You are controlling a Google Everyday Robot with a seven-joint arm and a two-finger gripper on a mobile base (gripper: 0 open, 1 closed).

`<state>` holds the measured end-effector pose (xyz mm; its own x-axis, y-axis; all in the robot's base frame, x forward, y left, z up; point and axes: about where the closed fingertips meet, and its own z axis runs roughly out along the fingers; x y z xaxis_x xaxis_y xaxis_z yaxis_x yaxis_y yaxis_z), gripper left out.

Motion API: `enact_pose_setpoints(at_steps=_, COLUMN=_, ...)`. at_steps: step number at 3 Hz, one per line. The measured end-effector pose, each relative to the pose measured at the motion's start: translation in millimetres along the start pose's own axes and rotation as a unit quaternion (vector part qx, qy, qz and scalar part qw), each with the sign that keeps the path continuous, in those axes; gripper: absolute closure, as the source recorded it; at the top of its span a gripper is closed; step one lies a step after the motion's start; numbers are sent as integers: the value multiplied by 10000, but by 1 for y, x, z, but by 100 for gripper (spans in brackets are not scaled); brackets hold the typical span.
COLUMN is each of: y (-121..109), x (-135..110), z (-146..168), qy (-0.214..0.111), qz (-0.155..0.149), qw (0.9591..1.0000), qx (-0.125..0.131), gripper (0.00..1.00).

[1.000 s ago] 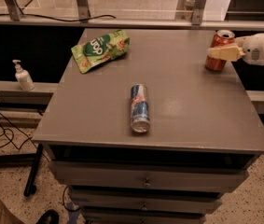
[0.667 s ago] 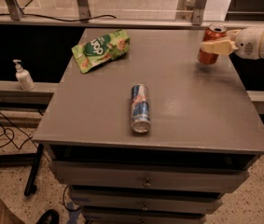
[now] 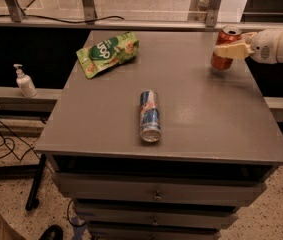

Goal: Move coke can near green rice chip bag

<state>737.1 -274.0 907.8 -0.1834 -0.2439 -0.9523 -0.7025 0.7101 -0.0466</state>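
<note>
The coke can [image 3: 223, 60], red with a silver top, is upright at the far right of the grey table [image 3: 206, 124]. My gripper [image 3: 227, 51] reaches in from the right edge, and its cream fingers [image 3: 236, 50] are shut around the can's upper half. The can seems to hang just above the tabletop. The green rice chip bag [image 3: 108, 53] lies flat at the far left of the table, well away from the can.
A blue-and-silver can [image 3: 150, 115] lies on its side in the middle of the table, nearer the front. A soap dispenser [image 3: 25, 81] stands on a ledge to the left. Drawers [image 3: 156, 196] sit below the tabletop. A rail runs behind the table.
My gripper has carried the coke can a little to the left and away from the table's right edge. The bag and the blue can have not moved.
</note>
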Motion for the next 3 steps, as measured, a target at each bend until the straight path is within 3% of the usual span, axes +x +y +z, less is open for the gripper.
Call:
enact_pose_setpoints(at_steps=1, y=4, x=-24, z=22, qy=-185, qz=-31, qw=9998, qx=-46, gripper=100)
enact_pose_setpoints(at_steps=3, y=50, x=-69, z=94, qy=-312, qz=-182, qw=9970, qx=-680, gripper=100)
